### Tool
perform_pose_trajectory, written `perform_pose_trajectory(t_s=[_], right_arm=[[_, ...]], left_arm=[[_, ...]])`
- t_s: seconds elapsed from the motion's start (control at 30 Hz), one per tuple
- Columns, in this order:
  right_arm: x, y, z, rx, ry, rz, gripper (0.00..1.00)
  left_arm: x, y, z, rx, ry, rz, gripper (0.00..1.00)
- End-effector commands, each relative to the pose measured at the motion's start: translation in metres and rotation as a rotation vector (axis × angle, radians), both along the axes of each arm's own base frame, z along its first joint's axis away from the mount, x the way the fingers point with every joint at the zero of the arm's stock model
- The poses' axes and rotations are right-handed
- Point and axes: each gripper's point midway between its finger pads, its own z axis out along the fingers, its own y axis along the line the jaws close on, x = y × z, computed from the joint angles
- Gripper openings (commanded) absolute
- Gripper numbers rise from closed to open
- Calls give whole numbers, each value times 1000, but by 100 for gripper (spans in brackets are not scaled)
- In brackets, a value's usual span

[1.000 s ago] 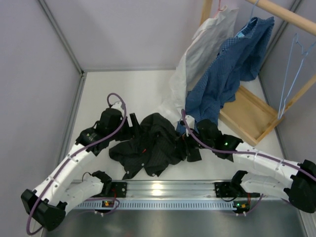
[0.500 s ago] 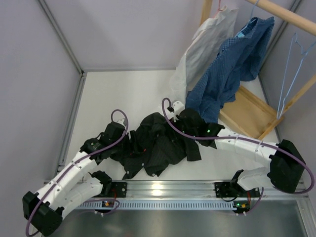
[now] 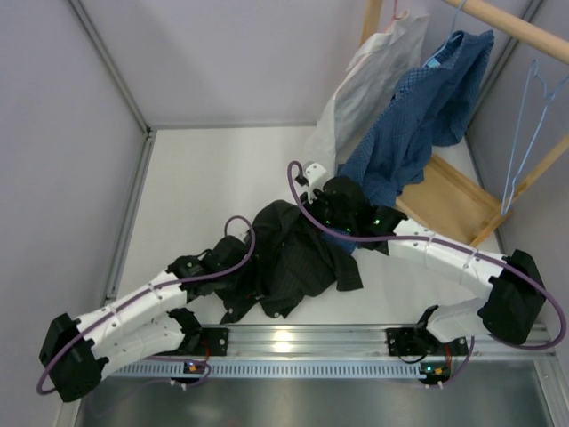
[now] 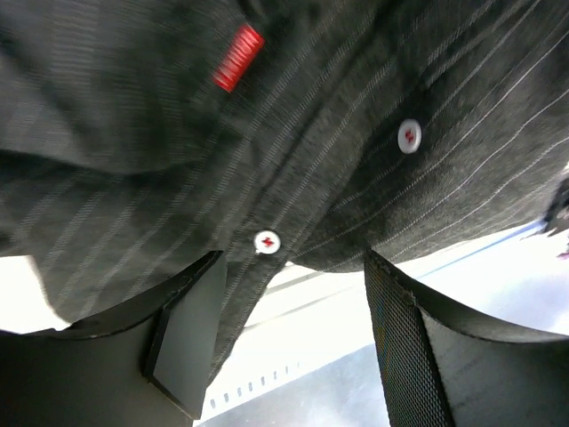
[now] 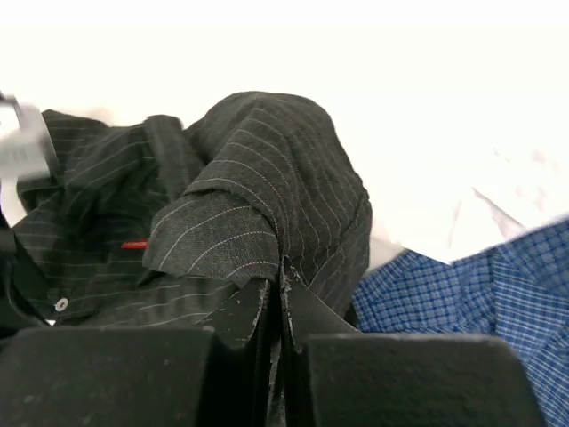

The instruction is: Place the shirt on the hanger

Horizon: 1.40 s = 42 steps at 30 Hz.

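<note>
While our right end effector point(image 5: 277, 294) clamps a fold of the shirt point(image 3: 289, 258) heaped on the worktop point(image 3: 204, 169) and our left end effector point(image 4: 293, 294) gapes against it, that thin pinch may slip before reaching the hanger point(image 3: 518, 147).

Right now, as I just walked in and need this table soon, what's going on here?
Both arms are at the black shirt heaped on the table. The right gripper has its fingers pinched on a fold; the left gripper is open against the button placket. The light-blue hanger hangs bare at far right.
</note>
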Motion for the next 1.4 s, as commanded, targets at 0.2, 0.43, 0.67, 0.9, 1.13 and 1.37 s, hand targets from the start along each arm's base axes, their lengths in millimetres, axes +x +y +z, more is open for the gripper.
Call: perform_pose_trajectory(t_s=[0.2, 0.43, 0.67, 0.9, 1.13, 1.37], right_arm=[[21, -28, 87, 156, -92, -63, 0], [-5, -34, 165, 243, -158, 35, 0], [-13, -71, 194, 249, -224, -81, 0], [-17, -101, 203, 267, -234, -205, 0], [-2, -116, 178, 173, -218, -308, 0], [10, -120, 161, 142, -187, -349, 0]], left_arm=[[-7, -28, -18, 64, -56, -62, 33], [12, -26, -16, 107, -152, -48, 0], [51, 15, 62, 197, -396, 136, 0], [87, 65, 198, 290, -693, 336, 0], [89, 31, 165, 299, -552, 287, 41], [54, 19, 45, 200, -248, 434, 92]])
